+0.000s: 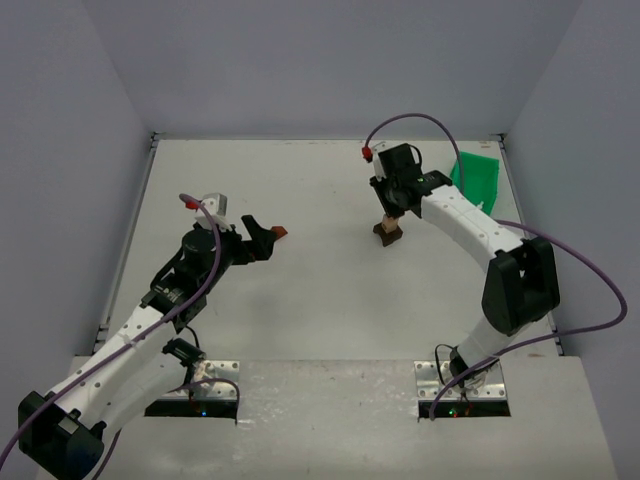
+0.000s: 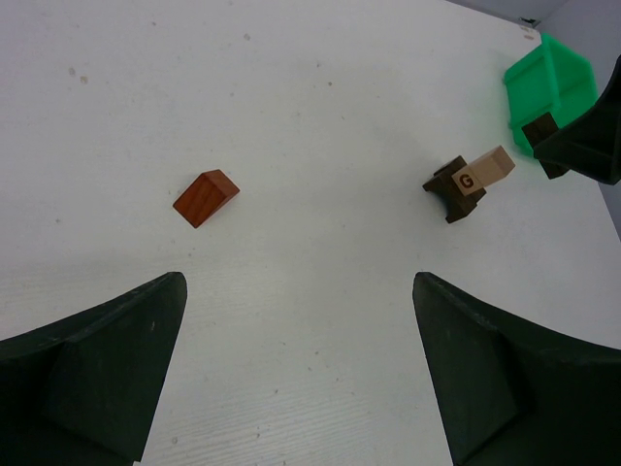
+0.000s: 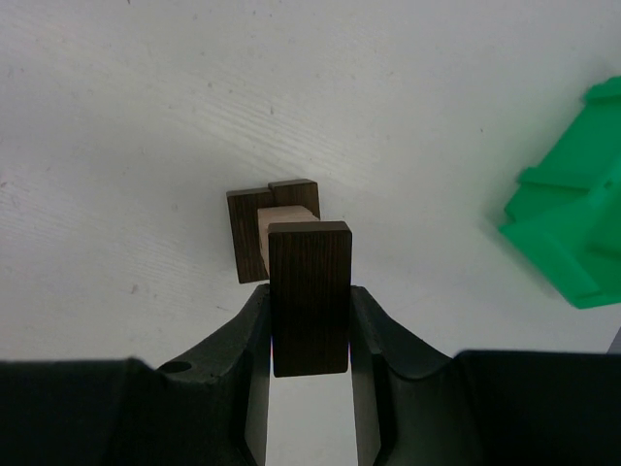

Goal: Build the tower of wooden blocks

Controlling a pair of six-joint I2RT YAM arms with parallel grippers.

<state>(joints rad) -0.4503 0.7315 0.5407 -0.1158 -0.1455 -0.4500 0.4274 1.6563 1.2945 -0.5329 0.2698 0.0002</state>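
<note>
Gripping a dark block (image 3: 310, 296) between its two fingers, the right gripper (image 3: 310, 325) is clamped on the block's long sides, with the block lying flat and one end sticking out past the fingertips. Directly beyond that end is the tan block (image 3: 282, 221), standing in the notch of a dark base block (image 3: 247, 238) that sits on the table (image 3: 116, 116). The held block is lined up over the tan one. The right wrist view can't show whether they touch, and in the left wrist view they look slightly apart. The tan block shows a letter G on one side in the left wrist view. The green bin (image 3: 572, 223) is off to the right of the stack, apart from it, near the far right corner of the table. In the top view the right gripper (image 1: 392, 207) points down over the stack right of table centre. The left gripper (image 1: 262, 238) is well apart, on the left side, with its jaws spread wide and nothing between them. The red block (image 2: 206, 197) lies alone on the table ahead of the left gripper (image 2: 296, 282), nearer its left finger and not touching it. In the top view it is just beside the fingertips.
</note>
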